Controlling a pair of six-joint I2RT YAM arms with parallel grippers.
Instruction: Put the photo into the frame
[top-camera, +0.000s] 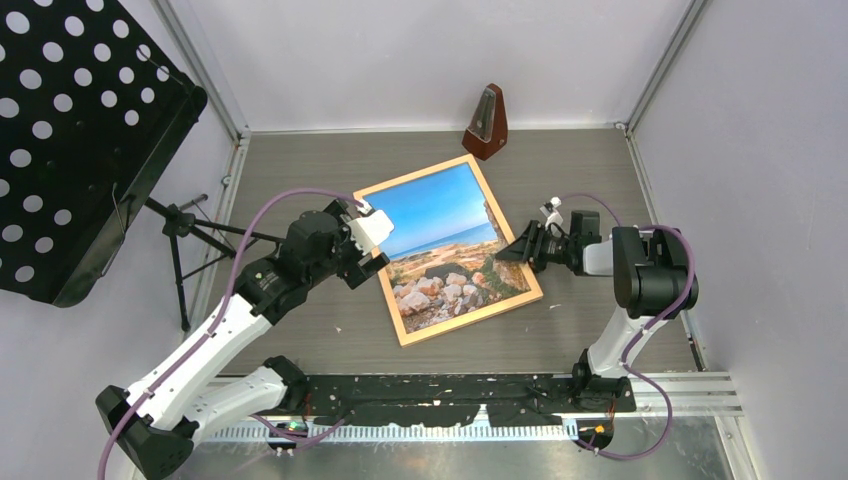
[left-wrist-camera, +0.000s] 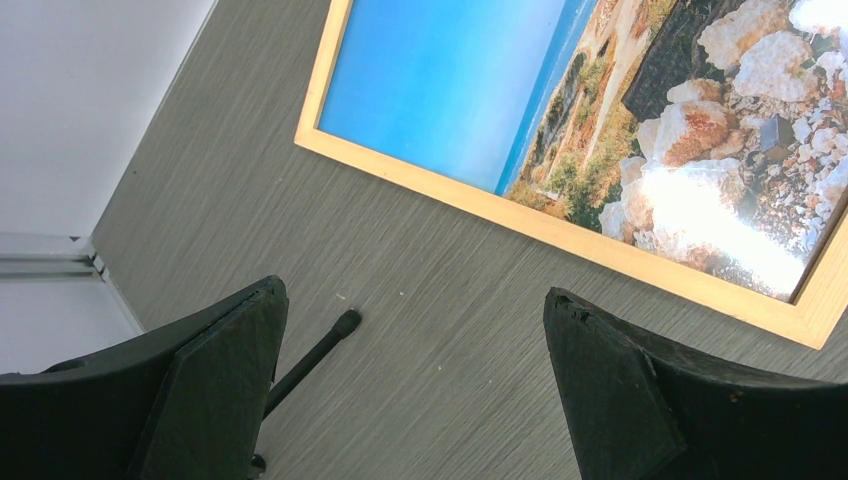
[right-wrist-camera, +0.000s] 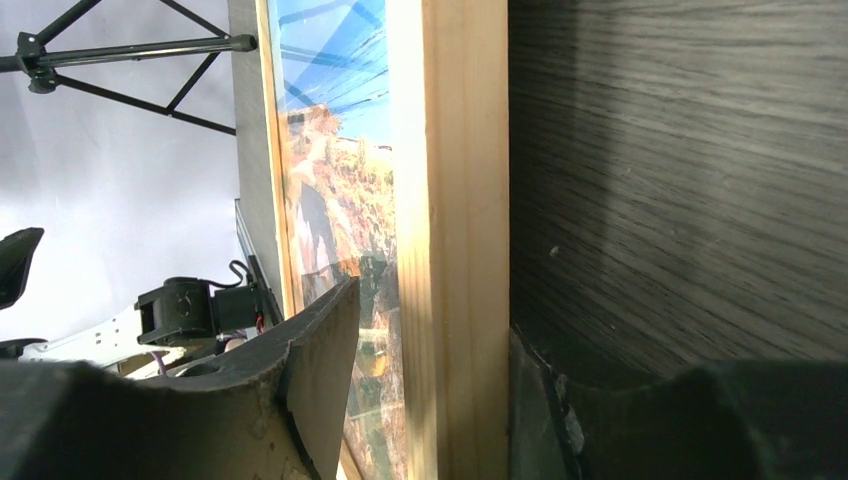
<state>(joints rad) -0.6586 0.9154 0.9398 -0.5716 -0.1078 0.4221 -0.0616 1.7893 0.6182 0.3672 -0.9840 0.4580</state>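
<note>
Top external: the frame (top-camera: 472, 320) lies flat and skewed on the table (top-camera: 300, 335), with the photo (top-camera: 450, 250) showing face up inside its moulding, sky toward the far end and rocks toward me.
Photo seating: from above the print fills the opening on all four sides, and I see no edge of it outside the wood.
Left gripper (left-wrist-camera: 412, 292): spread wide and holding nothing, hanging above bare table just beside the frame's left rail, apart from it.
Left wrist: a corner of the frame (left-wrist-camera: 560, 235) and the print (left-wrist-camera: 480, 90) sit flat, with glare over the boulders; a stand leg (left-wrist-camera: 318, 352) pokes in between my fingers.
Right gripper (top-camera: 510, 250): at the frame's right rail, low to the table.
Right wrist: my fingers (right-wrist-camera: 320, 350) bracket the wooden rail (right-wrist-camera: 450, 230), one on the picture side and one on the table side; I cannot tell whether they clamp it or only flank it.
Done, as I judge it: the photo is in the frame, so the main part looks finished.
Left, as I judge it: clear my right fingers from the rail and pull both arms back; whether a backing is fitted underneath is hidden.
Bystanders: a metronome (top-camera: 487, 123) at the far edge, right beside the frame's far corner, and a perforated music stand (top-camera: 80, 130) on the left, well apart from the frame.
</note>
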